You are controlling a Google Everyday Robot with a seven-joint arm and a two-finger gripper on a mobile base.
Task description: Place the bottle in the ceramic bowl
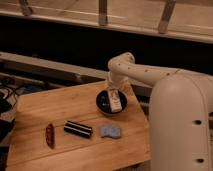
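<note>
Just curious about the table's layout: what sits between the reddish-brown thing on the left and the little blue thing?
A dark striped object lies there, in the camera view. The gripper is farther back, above the bowl, by the bottle.

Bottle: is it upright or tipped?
Upright: the bottle stands vertically over the ceramic bowl, with the tool at its top.

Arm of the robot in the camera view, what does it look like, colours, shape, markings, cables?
The arm is smooth cream-white, built of thick rounded shells with a bulbous elbow. Small dark dots run along the shells; no loose cables or lettering show. The hand, over the dark bowl at the table's back right, looks pale too; more I cannot tell.
</note>
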